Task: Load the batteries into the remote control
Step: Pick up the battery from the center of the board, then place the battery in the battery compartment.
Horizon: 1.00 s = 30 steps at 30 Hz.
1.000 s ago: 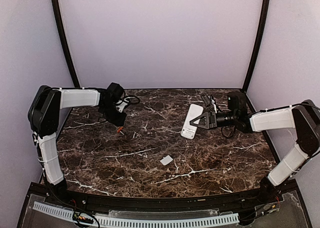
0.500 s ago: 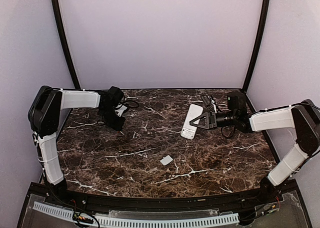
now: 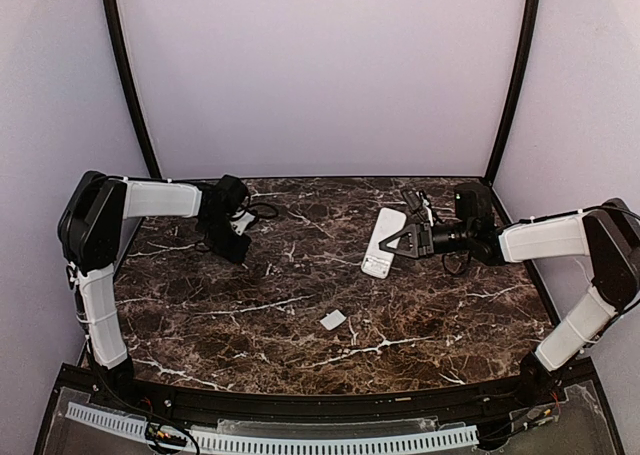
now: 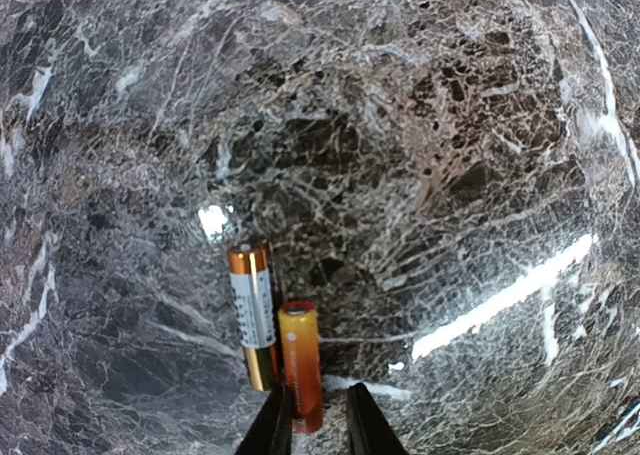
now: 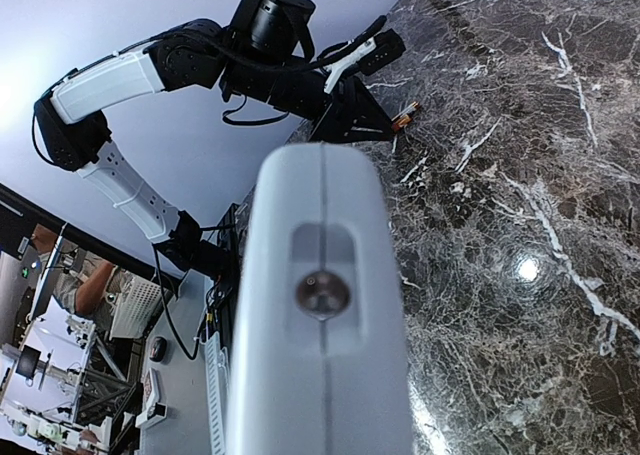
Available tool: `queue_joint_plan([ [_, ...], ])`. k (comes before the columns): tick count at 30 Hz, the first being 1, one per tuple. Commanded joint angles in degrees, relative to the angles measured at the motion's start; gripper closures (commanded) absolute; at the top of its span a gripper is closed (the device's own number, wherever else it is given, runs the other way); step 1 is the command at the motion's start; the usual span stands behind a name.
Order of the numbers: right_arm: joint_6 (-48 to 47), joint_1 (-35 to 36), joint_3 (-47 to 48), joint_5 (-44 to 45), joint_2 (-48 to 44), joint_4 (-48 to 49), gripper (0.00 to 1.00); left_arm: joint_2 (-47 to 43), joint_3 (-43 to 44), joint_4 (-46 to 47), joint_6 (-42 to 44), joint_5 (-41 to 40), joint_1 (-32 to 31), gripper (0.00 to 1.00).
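In the left wrist view two batteries lie side by side on the dark marble: an orange one [image 4: 300, 360] and one with a white label and copper ends [image 4: 253, 310]. My left gripper [image 4: 310, 415] is low at the table's back left [image 3: 237, 250], jaws slightly open around the orange battery's near end; a gap shows at the right finger. The batteries are hidden in the top view. My right gripper [image 3: 408, 240] is shut on the white remote control [image 3: 385, 242], holding it off the table at the back right. The remote's end face fills the lower middle of the right wrist view [image 5: 325, 295].
A small flat white square piece [image 3: 332, 320] lies on the marble table [image 3: 300, 295] near the middle front. The right wrist view shows the left arm [image 5: 290, 70] across the table. Dark frame posts stand at the back corners.
My left gripper has shifted slightly down over the batteries; the orange tip seen under it a second ago is now covered in the top view. The right arm and remote have not moved.
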Motion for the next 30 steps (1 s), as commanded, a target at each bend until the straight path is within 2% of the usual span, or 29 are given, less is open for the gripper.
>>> queue_joint_plan([
  [1,-0.97,-0.32,1.48,-0.75,0.38,1.68,1.00,0.82,-1.07,-2.01,-0.35,1.13,-0.16,0.81],
  [14,-1.07,-0.51,1.31,-0.82,0.39,1.72,1.00,1.39,-0.89,-2.39,1.44,4.31,-1.86,0.90],
  [20,-0.57,-0.82,1.27,-1.75,0.82,1.49,1.00,1.68,-0.61,-2.12,4.24,4.61,-5.55,0.97],
  [27,-0.35,-1.55,0.75,-3.63,1.07,-0.57,1.00,1.41,1.33,-2.02,7.14,4.67,-8.81,1.00],
  [30,-0.19,-1.60,0.08,-4.57,1.32,-1.09,1.00,-0.09,1.88,-2.03,9.54,3.29,-12.23,1.00],
])
